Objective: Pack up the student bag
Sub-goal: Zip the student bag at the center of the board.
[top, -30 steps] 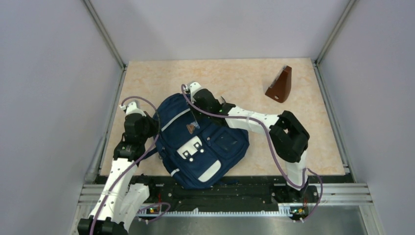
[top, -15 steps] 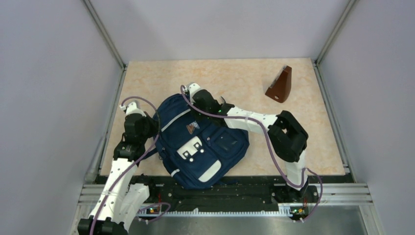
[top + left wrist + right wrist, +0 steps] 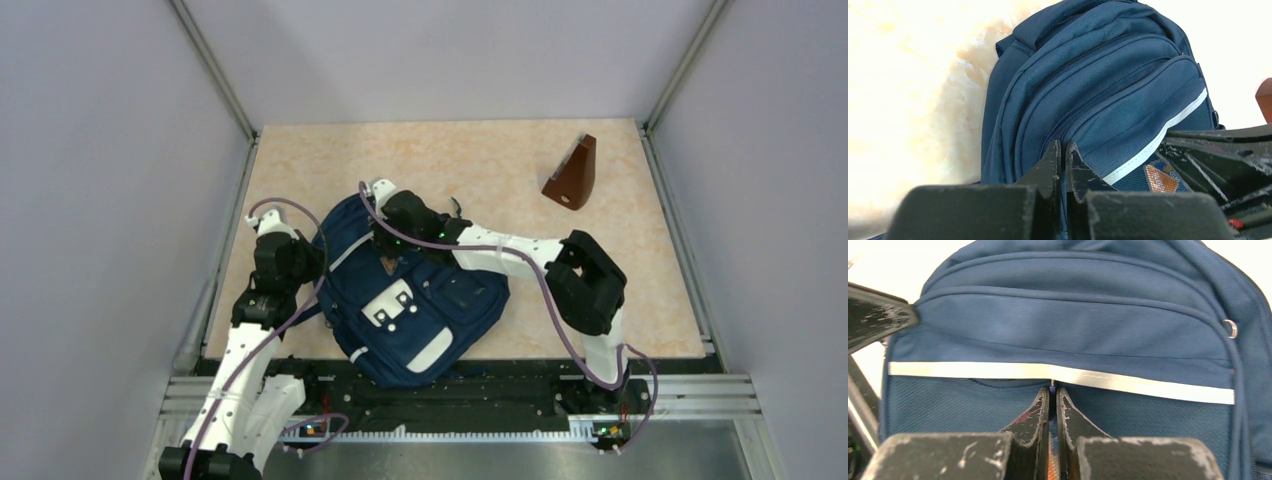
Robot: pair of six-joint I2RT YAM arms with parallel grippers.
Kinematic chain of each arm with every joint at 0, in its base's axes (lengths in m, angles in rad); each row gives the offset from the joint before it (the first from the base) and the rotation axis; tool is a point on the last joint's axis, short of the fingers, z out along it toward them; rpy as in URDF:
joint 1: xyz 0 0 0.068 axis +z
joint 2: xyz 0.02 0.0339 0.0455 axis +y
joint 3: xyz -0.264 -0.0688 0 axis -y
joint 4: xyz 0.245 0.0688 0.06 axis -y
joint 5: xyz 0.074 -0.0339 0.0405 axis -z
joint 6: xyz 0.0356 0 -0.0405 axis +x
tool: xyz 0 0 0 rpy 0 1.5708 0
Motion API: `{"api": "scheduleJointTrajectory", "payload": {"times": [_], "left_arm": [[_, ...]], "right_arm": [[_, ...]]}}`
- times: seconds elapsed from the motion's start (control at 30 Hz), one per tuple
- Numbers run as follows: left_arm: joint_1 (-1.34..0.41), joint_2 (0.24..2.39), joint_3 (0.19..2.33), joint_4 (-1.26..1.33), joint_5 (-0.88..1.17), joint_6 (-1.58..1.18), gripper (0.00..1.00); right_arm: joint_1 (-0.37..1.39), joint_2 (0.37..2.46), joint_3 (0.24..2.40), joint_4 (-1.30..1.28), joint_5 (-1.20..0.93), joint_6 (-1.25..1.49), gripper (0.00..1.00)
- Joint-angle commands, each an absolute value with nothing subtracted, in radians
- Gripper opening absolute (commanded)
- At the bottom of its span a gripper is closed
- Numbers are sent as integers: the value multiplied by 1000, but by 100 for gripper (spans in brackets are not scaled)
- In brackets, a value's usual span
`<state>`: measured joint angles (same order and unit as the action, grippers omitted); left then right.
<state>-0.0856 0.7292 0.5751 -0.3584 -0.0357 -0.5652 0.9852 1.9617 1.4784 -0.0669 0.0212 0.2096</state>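
1. Right gripper (image 3: 1052,389): fingers pressed together. Tips sit at the grey-white stripe (image 3: 1148,387) on the front of the large navy blue fabric student bag (image 3: 440,300). Whether they pinch a zip pull cannot be told.
2. Left gripper (image 3: 1063,146): fingers pressed together at the bag's 9 o'clock flank.
3. Bag: front-up, centre-left on the pale marbled table (image 3: 480,165). Long axis runs 11 to 5 o'clock, top pointing to 11. Both arms are equally near.
4. Brown wedge-shaped block (image 3: 572,175): well apart, at 2 o'clock.
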Motion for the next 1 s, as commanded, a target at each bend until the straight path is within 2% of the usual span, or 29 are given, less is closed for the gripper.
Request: {"api": "scheduleJointTrajectory", "payload": {"times": [0.0,0.5,0.7,0.97], "left_arm": [[-89,719,606,-301,27,-571,0],[-89,703,608,-302,56,-578,0],[-89,686,620,-316,72,-575,0],[-89,687,624,-317,85,-569,0]], "right_arm": [[1056,1934,1549,-41,-118,250,0],[1112,1971,1587,23,-228,241,0],[1111,2033,1642,-30,-234,220,0],[1118,2049,1664,-22,-343,188,0]]}}
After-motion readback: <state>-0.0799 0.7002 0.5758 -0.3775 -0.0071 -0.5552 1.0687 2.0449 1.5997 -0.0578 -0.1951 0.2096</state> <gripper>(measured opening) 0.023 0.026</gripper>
